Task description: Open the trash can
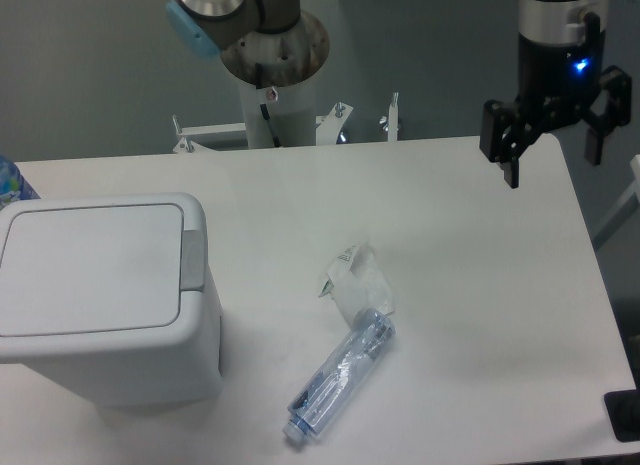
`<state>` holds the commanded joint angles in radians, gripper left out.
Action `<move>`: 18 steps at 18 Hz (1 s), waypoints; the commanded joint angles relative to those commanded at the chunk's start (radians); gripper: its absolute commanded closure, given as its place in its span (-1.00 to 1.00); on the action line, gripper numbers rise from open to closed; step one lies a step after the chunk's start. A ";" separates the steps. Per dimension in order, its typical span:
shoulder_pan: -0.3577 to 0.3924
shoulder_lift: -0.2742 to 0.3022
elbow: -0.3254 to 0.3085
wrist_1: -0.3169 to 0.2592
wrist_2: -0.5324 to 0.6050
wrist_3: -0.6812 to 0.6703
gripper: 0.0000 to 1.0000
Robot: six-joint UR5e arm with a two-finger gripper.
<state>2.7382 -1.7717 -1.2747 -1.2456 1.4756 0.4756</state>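
trash can (100,295) sat at the table's (480,285) front left, lid down flat, grey tab on its right rim. gripper (556,150) hung over the far right corner, fingers spread wide, holding nothing. plastic bottle (340,375) and wrapper (355,280) lay mid-table.

No text seems legible, even on the wrapper (352,275).

white table (480,275), trash can (100,295), plastic bottle (340,375), wrapper (357,280)
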 joint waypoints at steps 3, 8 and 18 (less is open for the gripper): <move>0.002 -0.002 0.001 0.002 0.000 -0.031 -1.00; 0.020 0.000 0.003 0.018 -0.005 -0.029 -1.00; -0.050 -0.005 -0.017 0.077 -0.092 -0.170 -1.00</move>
<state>2.6877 -1.7763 -1.2915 -1.1689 1.3839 0.3057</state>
